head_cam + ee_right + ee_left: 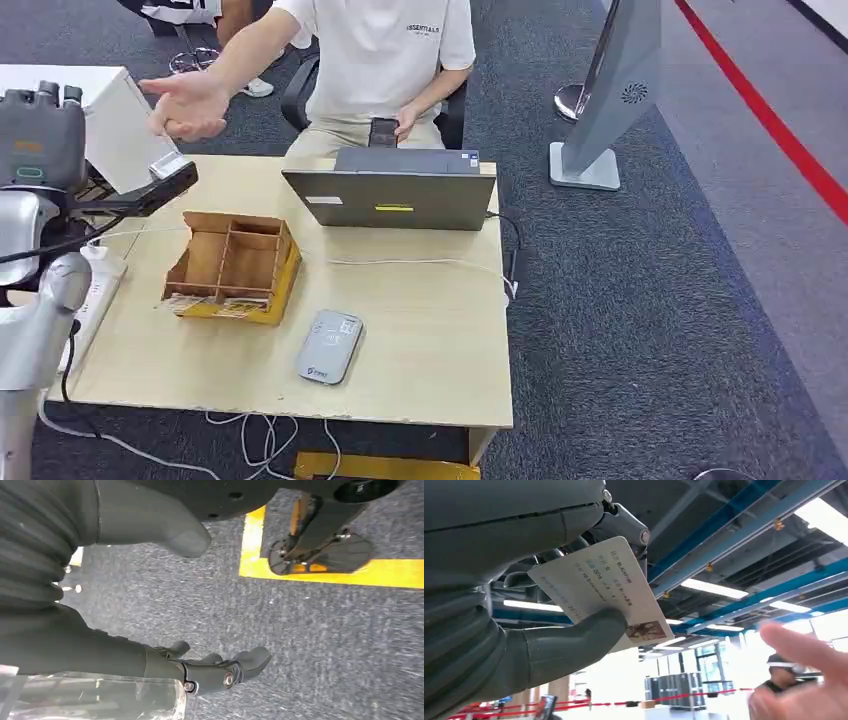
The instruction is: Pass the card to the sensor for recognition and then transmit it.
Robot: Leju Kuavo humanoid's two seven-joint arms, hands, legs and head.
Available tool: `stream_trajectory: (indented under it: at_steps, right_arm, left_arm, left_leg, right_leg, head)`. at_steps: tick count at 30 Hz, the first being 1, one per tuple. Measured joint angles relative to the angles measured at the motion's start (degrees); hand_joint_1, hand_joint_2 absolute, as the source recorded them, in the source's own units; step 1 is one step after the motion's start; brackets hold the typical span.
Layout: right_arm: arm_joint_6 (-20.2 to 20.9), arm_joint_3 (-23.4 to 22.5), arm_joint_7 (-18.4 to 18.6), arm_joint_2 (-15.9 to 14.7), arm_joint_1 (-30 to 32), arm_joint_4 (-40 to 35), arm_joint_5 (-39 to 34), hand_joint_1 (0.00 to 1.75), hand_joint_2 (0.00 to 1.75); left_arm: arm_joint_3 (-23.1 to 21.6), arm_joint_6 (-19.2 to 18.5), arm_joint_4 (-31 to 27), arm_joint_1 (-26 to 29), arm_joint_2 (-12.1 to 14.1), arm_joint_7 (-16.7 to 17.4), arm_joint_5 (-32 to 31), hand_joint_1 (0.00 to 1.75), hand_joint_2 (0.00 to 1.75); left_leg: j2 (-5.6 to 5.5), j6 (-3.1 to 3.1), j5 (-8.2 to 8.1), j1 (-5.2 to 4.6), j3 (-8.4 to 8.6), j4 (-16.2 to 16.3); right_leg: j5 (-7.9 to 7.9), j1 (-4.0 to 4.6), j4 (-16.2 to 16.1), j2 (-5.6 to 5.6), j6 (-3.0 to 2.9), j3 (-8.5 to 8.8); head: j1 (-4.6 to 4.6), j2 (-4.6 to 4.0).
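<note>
My left hand (160, 188) is raised over the table's far left corner and pinches a white printed card (599, 587) between thumb and fingers (574, 645); the card's edge (170, 164) pokes up from the hand. A seated person's open hand (188, 105) hovers just beyond it, blurred in the left wrist view (809, 675). The grey card sensor (330, 346) lies flat near the table's front edge, well below and right of my left hand. My right hand (165, 595) hangs over grey carpet, fingers (225, 670) apart with nothing in them.
A brown divided cardboard box (235, 266) stands between my left hand and the sensor. A grey laptop (395, 190) sits at the far edge in front of the person. A white power strip (95, 300) and cables run along the left side. A grey stand (610, 100) is off to the right.
</note>
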Motion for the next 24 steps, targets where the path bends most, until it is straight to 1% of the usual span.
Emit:
stream_trajectory:
  at_steps: [5,6,12,18,21,23,24]
  right_arm:
    - [0.0,0.0,1.2,0.0,0.1,0.0,0.1,0.0,1.75]
    - [0.0,0.0,1.2,0.0,0.2,0.0,0.1,0.0,1.75]
    - [0.0,0.0,0.2,0.0,0.2,0.0,0.0,0.0,1.75]
    - [0.0,0.0,-0.8,0.0,0.1,0.0,0.1,0.0,1.75]
    - [0.0,0.0,-0.8,0.0,0.1,0.0,0.0,0.0,1.75]
    - [0.0,0.0,-0.6,0.0,0.1,0.0,-0.3,0.0,1.75]
    - [0.0,0.0,0.0,0.0,0.1,0.0,-0.4,0.0,1.75]
  left_arm:
    - [1.7,0.6,2.3,0.2,1.2,0.0,0.1,1.75,1.75]
    - [1.8,0.5,2.5,0.3,1.4,0.0,0.0,0.0,1.75]
    - [2.2,0.2,3.0,0.9,1.3,-1.2,0.5,0.0,1.75]
    - [2.2,0.5,2.7,2.2,0.6,-1.9,0.8,0.0,1.75]
    - [2.2,0.8,1.2,3.1,0.0,-2.7,1.2,0.0,1.75]
    - [2.2,1.3,-1.0,4.4,-0.6,-3.5,1.7,0.0,1.75]
    - [2.2,1.4,-2.5,5.5,-1.0,-4.0,2.3,0.0,1.75]
  left_leg:
    - [-0.02,0.0,-0.01,0.0,-0.05,0.0]
    - [-0.02,0.0,-0.01,0.0,-0.05,0.0]
    - [-0.02,0.0,0.0,0.0,-0.05,0.0]
    - [-0.02,0.0,0.0,0.0,-0.05,0.0]
    - [-0.02,0.0,-0.01,0.0,-0.06,0.0]
    - [-0.02,0.0,-0.02,-0.01,-0.06,0.0]
    - [0.0,-0.04,-0.07,-0.01,-0.05,0.0]
  right_leg:
    - [-0.02,0.0,0.0,-0.04,0.01,-0.01]
    - [-0.02,0.0,0.0,-0.04,0.02,-0.01]
    - [-0.02,0.0,0.0,-0.04,0.02,-0.03]
    - [-0.02,0.0,0.0,-0.03,0.02,-0.03]
    - [-0.02,0.0,0.0,-0.04,0.02,-0.04]
    - [-0.02,-0.01,0.0,-0.03,0.02,-0.04]
    - [-0.03,-0.01,0.0,-0.01,0.02,-0.04]
  head:
    - [0.02,0.0]
    - [0.04,0.0]
    - [0.02,0.0]
    - [0.04,0.0]
    - [0.02,0.0]
    - [0.04,0.0]
    - [0.04,0.0]
